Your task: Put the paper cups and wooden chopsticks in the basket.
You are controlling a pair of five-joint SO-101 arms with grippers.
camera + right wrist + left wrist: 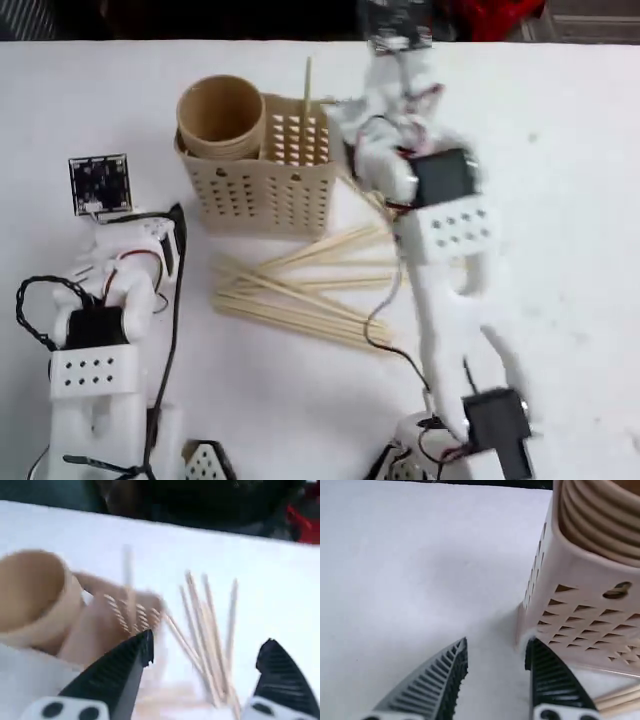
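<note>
While right claw [209,645] hangs open, empty, just right of basket [265,190], cups [220,115] sit stacked inside, one stick [308,80] upright beside them. Loose chopsticks [300,290] lie fanned on table [560,200], near side of basket. Best: pinch few at mid-length, lift level, tip in end-first. Left claw [497,645] open, left of basket.

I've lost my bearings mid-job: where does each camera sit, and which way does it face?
High view: fixed above the table, looking down on the basket, cups and chopsticks; the left arm and right arm show.
Left wrist view: on the left arm, low over the table, facing the basket's corner; the left gripper shows, open.
Right wrist view: on the right arm, facing cups and chopsticks; the right gripper shows, open.
Shared: all three show basket, cups and chopsticks.
</note>
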